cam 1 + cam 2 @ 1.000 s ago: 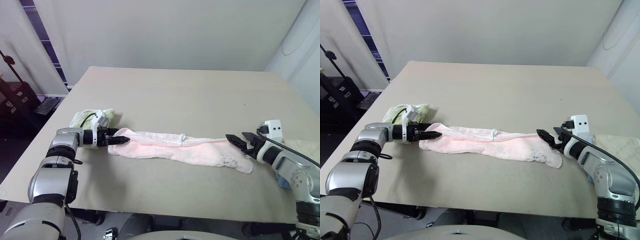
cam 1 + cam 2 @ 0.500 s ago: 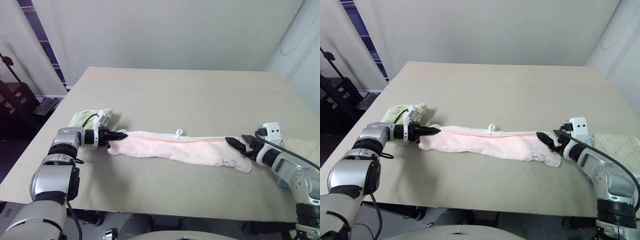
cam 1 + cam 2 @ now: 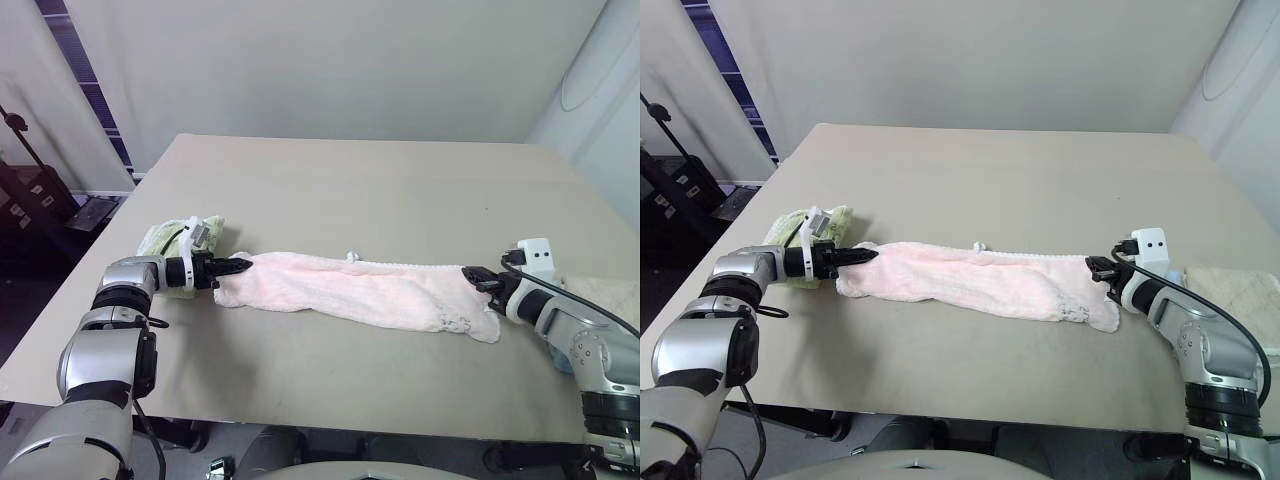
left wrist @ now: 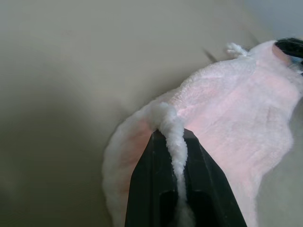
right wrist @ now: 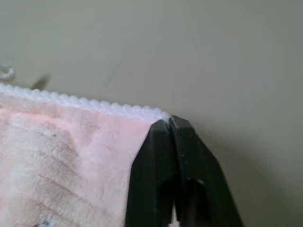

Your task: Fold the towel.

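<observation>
A pale pink towel point(image 3: 355, 293) lies stretched out in a long, rumpled band across the near part of a beige worktop point(image 3: 380, 190), running from the robot's left side to its right. A white scalloped edging follows the towel's far long edge, and a small white tag point(image 3: 351, 256) sticks up from that edge near the middle. A small dark embroidered mark point(image 3: 459, 322) sits close to the towel's right end.

The left end effector point(image 3: 240, 266) is clenched on the towel's left end. In the left wrist view, a thick roll of the white edge is pinched between its two black fingers point(image 4: 151, 189).

The right end effector point(image 3: 472, 274) is clenched on the far corner of the towel's right end. In the right wrist view, its fingers point(image 5: 151, 179) are pressed together right at the corner, where the scalloped edging ends.

A smaller light green towel point(image 3: 165, 238) lies bunched on the worktop just behind the left arm. A beige towel point(image 3: 1230, 290) rests at the worktop's right edge, beyond the right arm.
</observation>
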